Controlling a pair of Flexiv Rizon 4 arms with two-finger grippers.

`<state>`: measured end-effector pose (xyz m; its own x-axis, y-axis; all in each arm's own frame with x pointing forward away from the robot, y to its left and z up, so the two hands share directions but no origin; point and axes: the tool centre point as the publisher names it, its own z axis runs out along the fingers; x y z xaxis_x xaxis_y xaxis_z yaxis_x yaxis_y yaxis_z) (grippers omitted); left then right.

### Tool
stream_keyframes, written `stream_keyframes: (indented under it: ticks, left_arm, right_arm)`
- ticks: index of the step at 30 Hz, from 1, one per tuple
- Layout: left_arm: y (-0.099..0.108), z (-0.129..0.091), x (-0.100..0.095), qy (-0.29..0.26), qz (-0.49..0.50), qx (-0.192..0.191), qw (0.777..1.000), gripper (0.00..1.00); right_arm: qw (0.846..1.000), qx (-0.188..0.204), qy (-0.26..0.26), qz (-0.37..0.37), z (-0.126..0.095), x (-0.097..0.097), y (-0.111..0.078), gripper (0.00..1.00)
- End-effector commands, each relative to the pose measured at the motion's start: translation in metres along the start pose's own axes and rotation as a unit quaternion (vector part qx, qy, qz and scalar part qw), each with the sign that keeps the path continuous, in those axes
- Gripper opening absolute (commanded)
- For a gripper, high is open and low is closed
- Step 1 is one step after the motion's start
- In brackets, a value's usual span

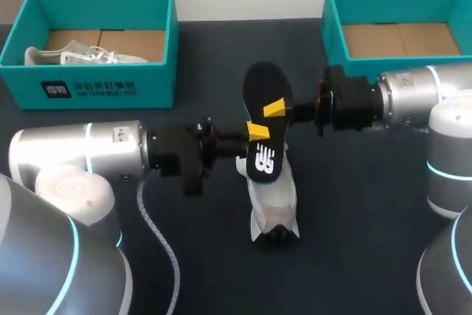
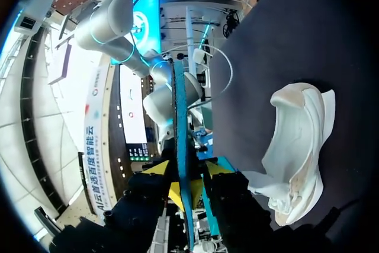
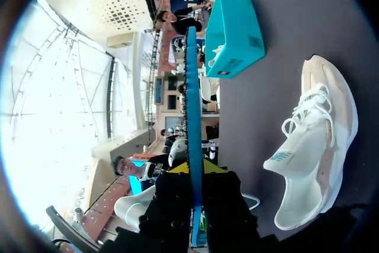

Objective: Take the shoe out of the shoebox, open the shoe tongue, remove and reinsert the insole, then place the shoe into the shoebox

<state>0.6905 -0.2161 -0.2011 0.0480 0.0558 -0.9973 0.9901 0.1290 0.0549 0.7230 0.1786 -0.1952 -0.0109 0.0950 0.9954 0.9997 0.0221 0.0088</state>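
Nearest me, the white sneaker [image 1: 274, 201] sits on the dark tabletop [image 1: 354, 219], with neither tool on it. The left wrist view looks into its gaping collar. I can't tell how far back the tongue is folded.

Just above it the black insole [image 1: 264, 90] is in the air, lying flat and out of the shoe. Left tool [image 1: 258, 132] is clamped on it from my left and right tool [image 1: 274, 108] from my right. Both wrist views show it edge-on as a thin strip with a yellow tip pressed on each face. Both grips are near mid-length, close together.

Handling, my read:
- The insole is light, thin, floppy foam. It'll bow or twist if the two tools pull against each other.
- For reinsertion I'd keep one pinch near the heel end and feed it in toe first.
- The sneaker is light with a soft upper and nothing pins it, so it will likely skid or tip when the insole pushes in.
- The free tool should take the heel collar, which is the stiffest part. Avoid the laces.

At the far edge:
- The left shoebox [image 1: 96, 82] holds a second sneaker [image 1: 74, 55].
- The right shoebox [image 1: 335, 27] shows only its cardboard floor.
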Motion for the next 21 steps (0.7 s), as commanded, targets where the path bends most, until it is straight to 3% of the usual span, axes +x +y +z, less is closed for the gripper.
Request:
stream_keyframes:
  ticks: [1, 9, 16, 21]
  left_arm:
    - [0.004, -0.024, 0.0, 0.007, -0.004, 0.0, 1.0, 1.0]
    - [0.019, -0.051, 0.0, 0.058, 0.001, -0.013, 0.998, 1.0]
    - [0.033, -0.045, -0.009, 0.21, -0.018, -0.024, 0.977, 1.0]
    - [0.036, -0.042, -0.015, 0.216, -0.02, -0.014, 0.976, 1.0]
  right_arm:
    - [1.0, 0.001, -0.001, 0.004, -0.004, -0.002, -0.001, 0.0]
    - [1.0, 0.003, 0.007, 0.012, -0.004, -0.015, 0.0, 0.0]
    - [1.0, 0.005, 0.015, 0.014, 0.003, -0.024, -0.002, 0.0]
    - [1.0, 0.003, 0.02, 0.014, 0.005, -0.026, -0.005, 0.0]
